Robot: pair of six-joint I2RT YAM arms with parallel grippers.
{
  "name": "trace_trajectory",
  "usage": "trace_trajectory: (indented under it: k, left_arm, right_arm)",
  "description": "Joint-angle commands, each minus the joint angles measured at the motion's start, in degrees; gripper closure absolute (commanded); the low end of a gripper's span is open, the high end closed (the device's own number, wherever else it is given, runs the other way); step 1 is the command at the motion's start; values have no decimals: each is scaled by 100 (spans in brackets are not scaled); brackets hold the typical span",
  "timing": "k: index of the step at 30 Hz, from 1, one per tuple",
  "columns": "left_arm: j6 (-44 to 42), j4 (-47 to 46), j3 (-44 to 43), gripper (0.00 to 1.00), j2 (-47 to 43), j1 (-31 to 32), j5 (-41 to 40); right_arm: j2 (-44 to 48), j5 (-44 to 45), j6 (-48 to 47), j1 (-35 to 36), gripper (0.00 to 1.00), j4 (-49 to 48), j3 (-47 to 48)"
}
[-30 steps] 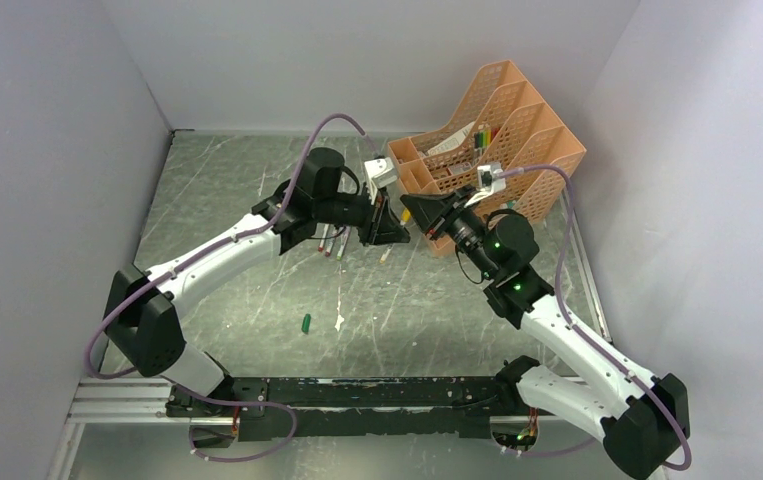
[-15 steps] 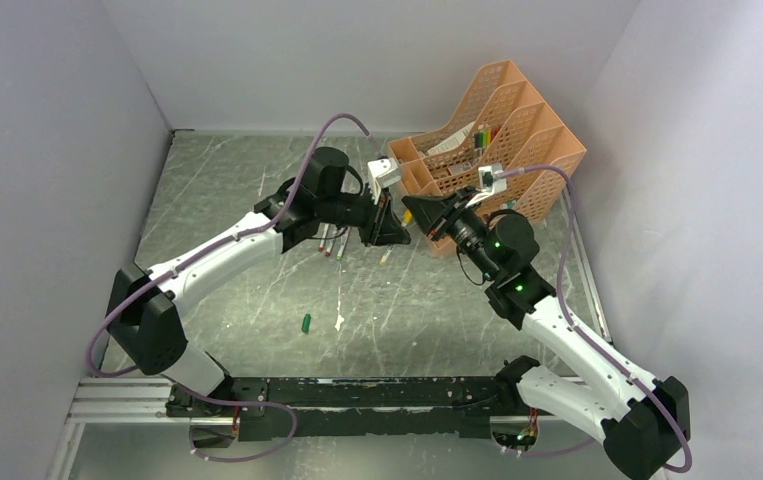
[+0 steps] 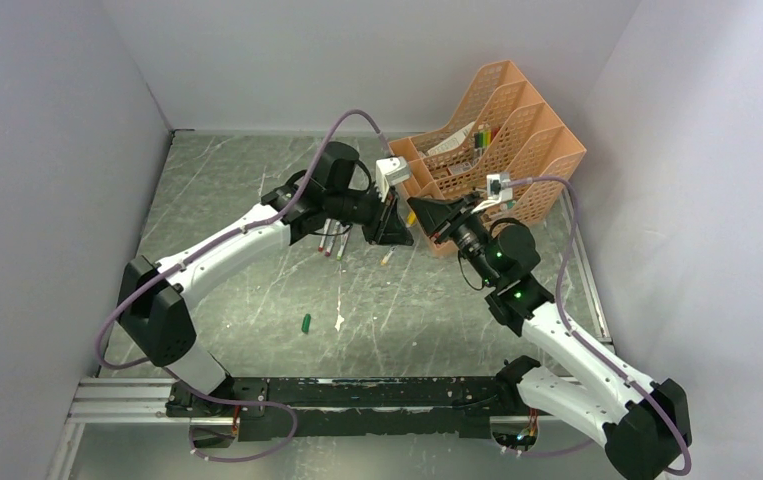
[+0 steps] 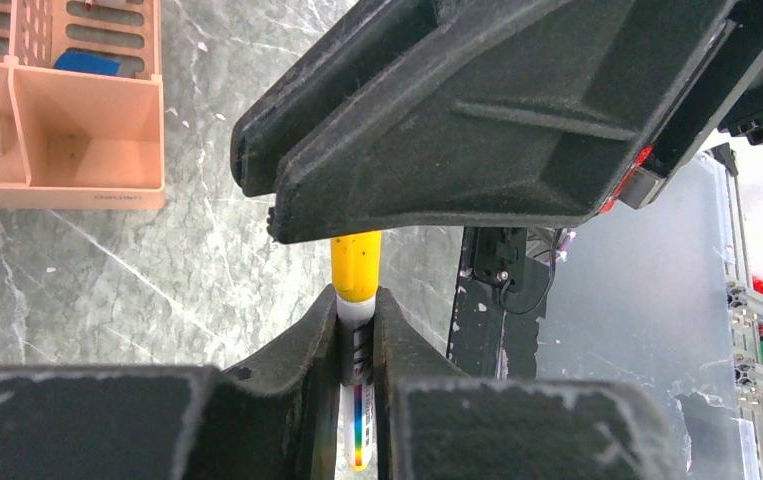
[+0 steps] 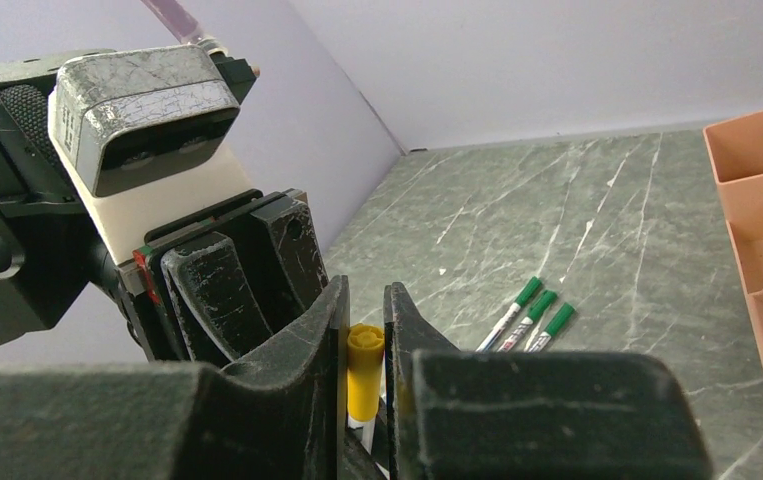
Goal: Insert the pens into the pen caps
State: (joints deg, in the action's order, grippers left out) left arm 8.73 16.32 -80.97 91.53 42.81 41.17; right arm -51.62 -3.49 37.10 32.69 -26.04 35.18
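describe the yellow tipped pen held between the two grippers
The yellow-tipped pen is a thin white marker that looks plastic, with a glossy yellow end, dark print and a rainbow stripe on its barrel. It is held in the air, with no green cap on the end that shows. The left gripper clamps the white barrel. The yellow end sits between the fingers of the right gripper, which look closed on it.
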Motion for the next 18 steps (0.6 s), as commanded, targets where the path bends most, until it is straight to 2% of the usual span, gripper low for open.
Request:
trace_trajectory:
  k: [1, 18]
  left_arm:
    - [-45, -1191, -662, 93, -149, -80, -188]
    - [-137, -1370, -999, 93, -171, -260, -50]
  right_arm:
    - [-121, -549, 14, 222, 100, 1033, -395]
    - [-497, -398, 200, 710, 100, 1034, -494]
